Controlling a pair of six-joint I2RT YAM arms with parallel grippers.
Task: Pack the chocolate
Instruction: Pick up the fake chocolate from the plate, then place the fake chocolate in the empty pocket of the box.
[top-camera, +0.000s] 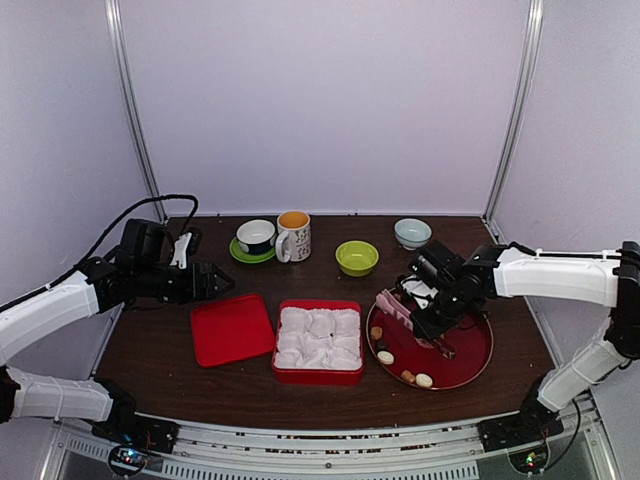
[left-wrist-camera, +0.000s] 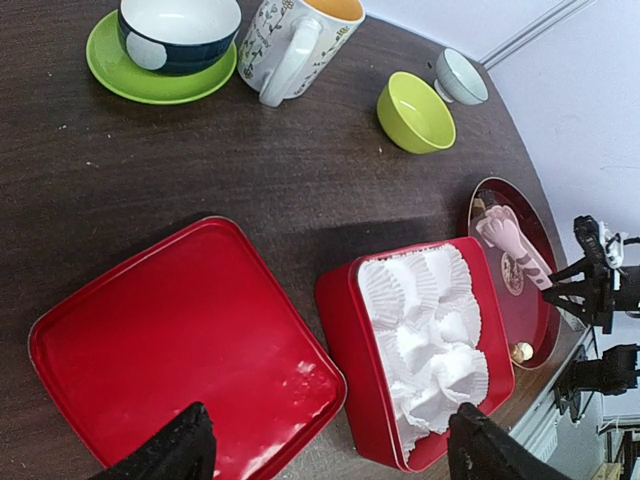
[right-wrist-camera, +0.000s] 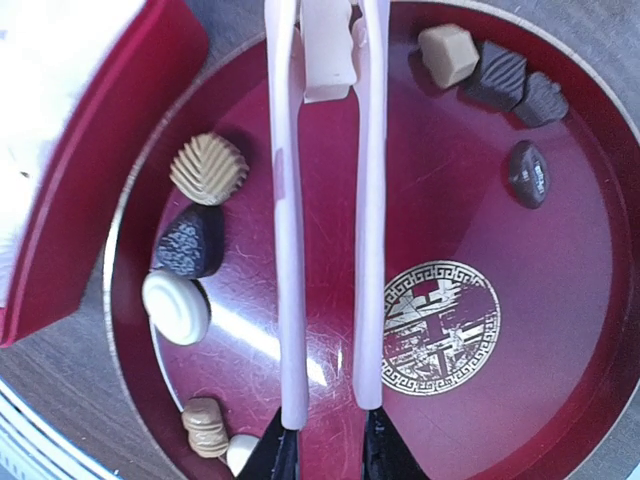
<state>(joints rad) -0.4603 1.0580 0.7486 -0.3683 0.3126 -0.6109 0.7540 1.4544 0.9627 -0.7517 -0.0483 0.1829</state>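
Several small chocolates, such as a tan leaf-shaped one (right-wrist-camera: 208, 168), a white round one (right-wrist-camera: 176, 308) and a dark oval one (right-wrist-camera: 528, 173), lie around the edge of a round dark-red tray (right-wrist-camera: 560, 300). From above, some show at the tray's front (top-camera: 424, 380). My right gripper (right-wrist-camera: 330, 455) (top-camera: 437, 335) hovers low over the tray, shut on the two arms of the pink tongs (right-wrist-camera: 290, 250). A red box (top-camera: 318, 377) filled with white paper cups (left-wrist-camera: 430, 330) sits left of the tray. My left gripper (left-wrist-camera: 335, 450) (top-camera: 215, 282) hangs open above the box's lid (left-wrist-camera: 180, 340), holding nothing.
Along the back stand a dark cup (top-camera: 256, 238) on a green saucer, a flowered mug (top-camera: 294, 236), a lime-green bowl (top-camera: 357, 258) and a pale bowl (top-camera: 412, 233). The red lid (top-camera: 232, 328) lies flat left of the box. Frame posts rise at both back corners.
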